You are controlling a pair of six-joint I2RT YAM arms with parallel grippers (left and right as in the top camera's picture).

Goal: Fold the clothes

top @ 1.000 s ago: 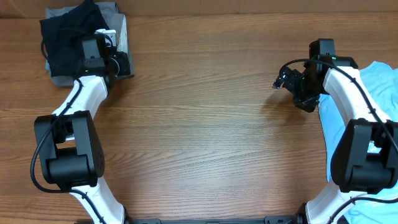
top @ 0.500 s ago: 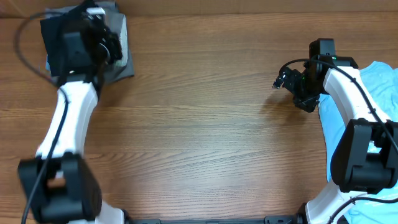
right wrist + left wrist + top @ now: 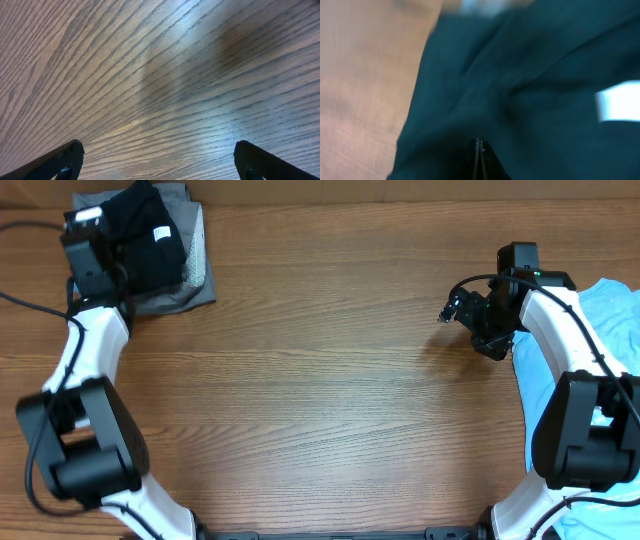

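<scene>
Lying crumpled on grey cloth (image 3: 196, 266), soft black T-shirt (image 3: 150, 235), left tool (image 3: 478, 147) closed, right tool (image 3: 160, 157) wide.

On the tabletop (image 3: 320, 380), the upper T-shirt (image 3: 150, 235) lies on the lower garment (image 3: 197, 275) at the far left corner. The separate T-shirt (image 3: 625, 330) lies at the right edge.

The overhead camera looks straight down on the whole wooden table (image 3: 320, 380); the left wrist camera hangs blurringly close over the black T-shirt (image 3: 145, 240) at overhead's 10 o'clock, and the right wrist camera faces bare wood, close, near 3 o'clock.
</scene>
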